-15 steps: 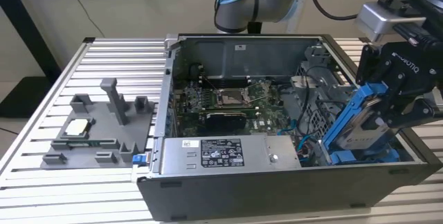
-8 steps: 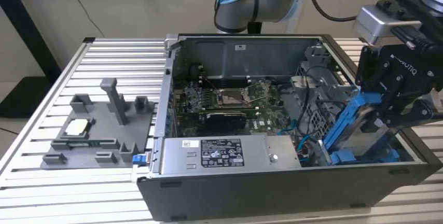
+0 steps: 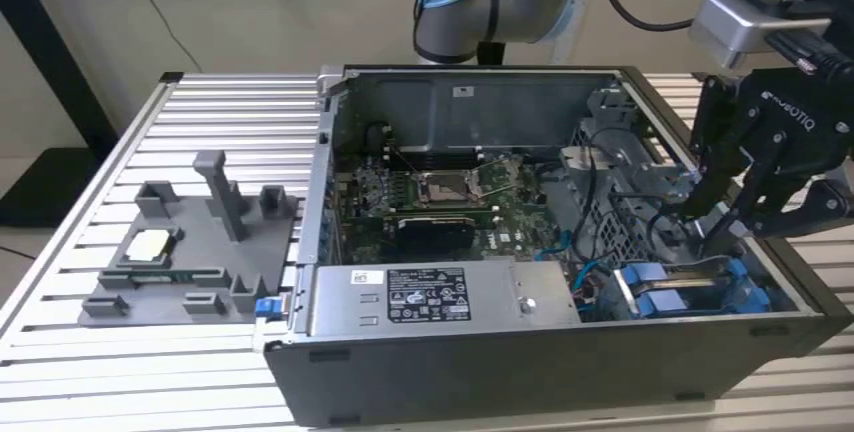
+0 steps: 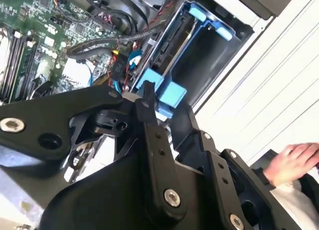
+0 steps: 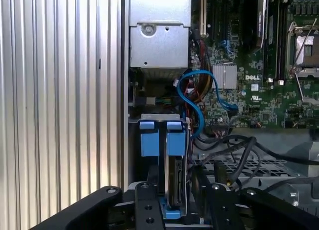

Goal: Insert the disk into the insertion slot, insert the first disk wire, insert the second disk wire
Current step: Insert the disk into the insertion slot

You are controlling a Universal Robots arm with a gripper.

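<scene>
The disk (image 3: pixel 694 274) stands on edge in the insertion slot (image 3: pixel 754 292), the grey bay with blue guides at the case's near corner on the exterior view's right. Its silver edge (image 5: pixel 175 182) and blue carrier tab (image 5: pixel 175 138) show in the first wrist view. My gripper (image 3: pixel 717 224) hangs open just above the disk, holding nothing. In the second wrist view the gripper (image 4: pixel 162 103) sits right over the blue tab (image 4: pixel 167 93), beside the slot's empty half (image 4: pixel 204 55). A loose blue wire (image 5: pixel 199 83) and black wires (image 5: pixel 234 145) lie beside the bay.
The open case (image 3: pixel 534 352) lies on a slatted metal table (image 3: pixel 134 352). A grey labelled power-supply box (image 3: pixel 427 297) is beside the bay, the motherboard (image 3: pixel 441 192) behind it. A grey fixture block (image 3: pixel 187 252) sits on the exterior view's left. A person's hand (image 4: pixel 294 160) rests off the table.
</scene>
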